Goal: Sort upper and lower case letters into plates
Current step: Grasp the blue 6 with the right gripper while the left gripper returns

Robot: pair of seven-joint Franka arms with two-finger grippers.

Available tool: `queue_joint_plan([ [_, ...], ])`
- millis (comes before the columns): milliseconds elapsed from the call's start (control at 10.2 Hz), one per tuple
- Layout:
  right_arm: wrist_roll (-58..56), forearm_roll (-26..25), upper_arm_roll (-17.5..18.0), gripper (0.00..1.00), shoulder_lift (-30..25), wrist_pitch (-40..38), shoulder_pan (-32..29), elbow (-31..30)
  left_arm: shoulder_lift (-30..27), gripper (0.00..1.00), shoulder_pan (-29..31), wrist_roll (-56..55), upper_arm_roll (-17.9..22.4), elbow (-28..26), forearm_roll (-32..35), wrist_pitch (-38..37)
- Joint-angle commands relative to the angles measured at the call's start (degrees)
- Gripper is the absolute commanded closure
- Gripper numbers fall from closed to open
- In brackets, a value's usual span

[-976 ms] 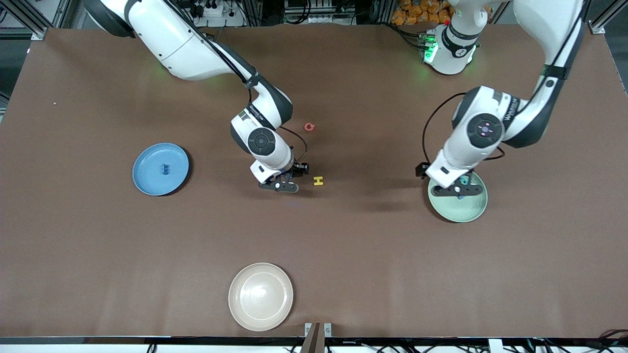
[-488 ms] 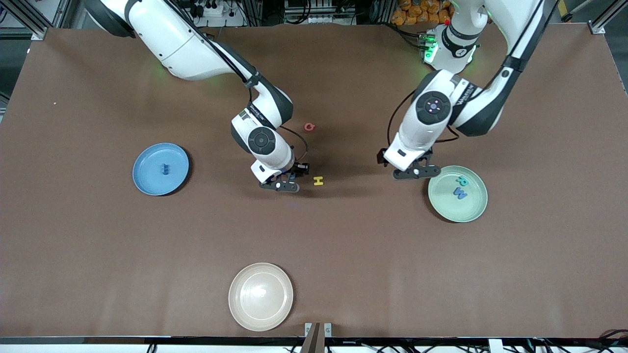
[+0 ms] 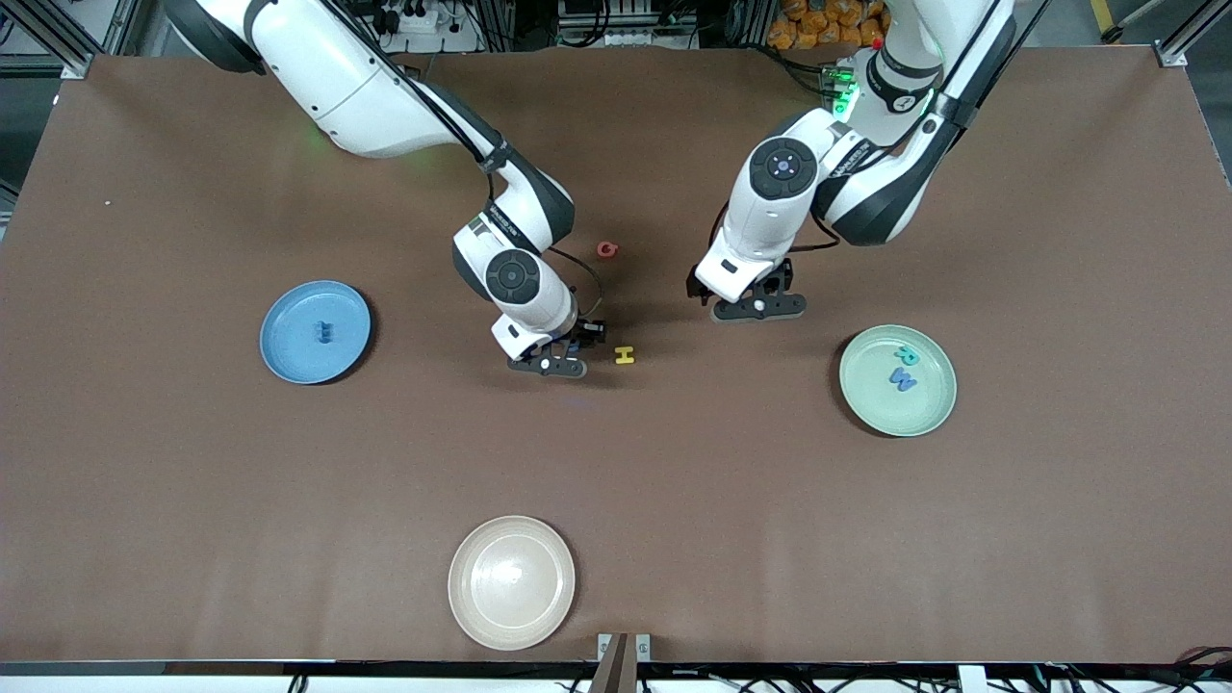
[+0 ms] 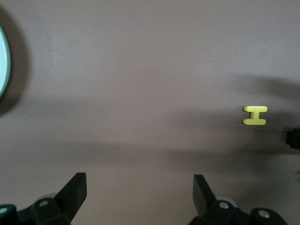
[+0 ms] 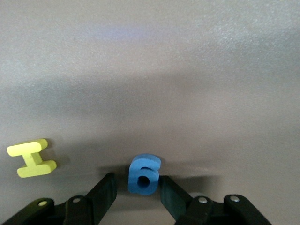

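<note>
My right gripper is down at the table with its fingers narrowed round the blue g. One finger touches the g and a small gap shows at the other. The yellow H lies beside it and also shows in the right wrist view. The red Q lies farther from the front camera. My left gripper is open and empty over bare table. The teal R and blue W lie in the mint plate. A dark blue letter lies in the sky blue plate. The red w and yellow u are out of view.
A cream-white plate stands near the table's front edge. The left wrist view shows the H and the mint plate's rim.
My left arm has swung from over the mint plate toward the table's middle, which uncovered the R and W. My right arm has not moved.
</note>
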Motion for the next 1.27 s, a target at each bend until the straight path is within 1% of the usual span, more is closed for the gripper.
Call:
queue_joint_plan([
  [0, 1.31, -1.43, 0.12, 0.5, 0.31, 0.94, -1.14, -0.54, -0.46, 0.0, 0.25, -0.44, -0.94, -0.54, -1.38, 0.89],
  [98, 1.22, -1.43, 0.12, 0.5, 0.31, 0.94, -1.31, -0.46, -0.46, 0.0, 0.25, -0.44, -1.47, -0.54, -1.38, 1.15],
  [488, 1.13, -1.43, 0.12, 0.5, 0.31, 0.94, -1.66, -0.02, 0.42, 0.0, -1.76, -0.44, -1.83, -0.54, -0.59, 6.94],
  [781, 1.13, -1.43, 0.12, 0.5, 0.39, 1.2, -1.75, -0.1, 0.86, 0.0, -2.56, -0.35, -1.91, -0.62, -0.5, 7.74],
  [976, 1.13, -1.43, 0.12, 0.64, 0.39, 1.29, -1.75, -0.28, 0.69, 0.0, -2.47, -0.44, -1.91, -0.62, -0.5, 7.74],
  [1074, 1.13, -1.43, 0.12, 0.65, 0.39, 1.72, -1.75, -0.45, 0.6, 0.0, -2.47, -0.35, -1.91, -0.62, -0.5, 7.74],
  [1171, 1.05, -1.43, 0.12, 0.68, 0.39, 1.73, -1.84, -0.45, 0.51, 0.0, -2.47, -0.44, -1.91, -0.71, -0.5, 7.74],
])
